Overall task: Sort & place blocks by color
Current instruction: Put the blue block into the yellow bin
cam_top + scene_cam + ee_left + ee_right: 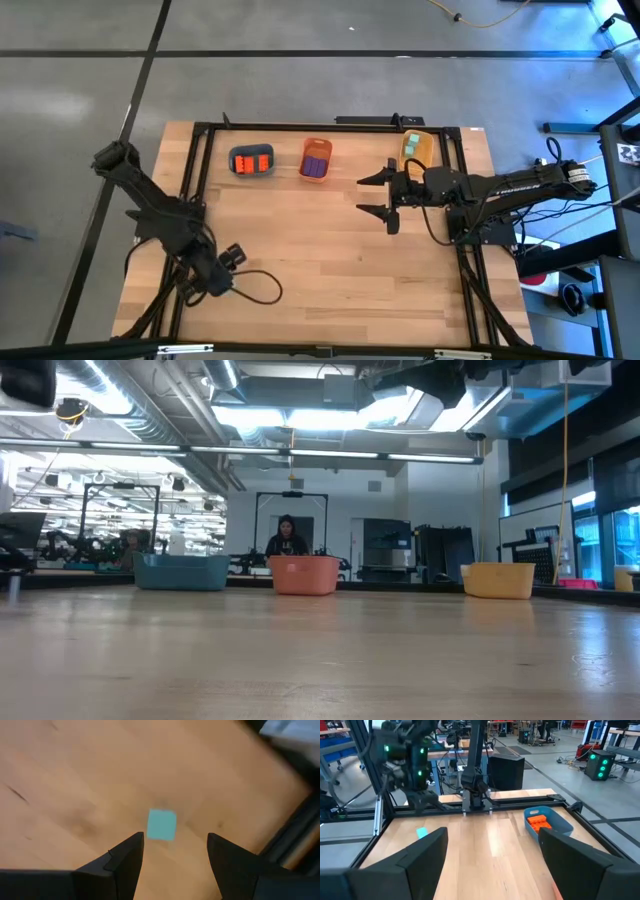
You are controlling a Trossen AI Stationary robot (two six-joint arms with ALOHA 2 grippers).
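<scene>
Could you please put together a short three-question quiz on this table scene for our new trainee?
1. True or false: the blue-grey tray is empty.
2. Which tray holds the mint-green cubes? A) orange B) yellow C) blue-grey
3. What lies on the table under the left gripper, between its open fingers?

Key:
1. False, it holds orange-red blocks.
2. B, the yellow tray.
3. A loose mint-green cube.

Bright, even overhead lighting; ceiling strip lights (300, 418) glare in low view; left wrist view motion-blurred.
</scene>
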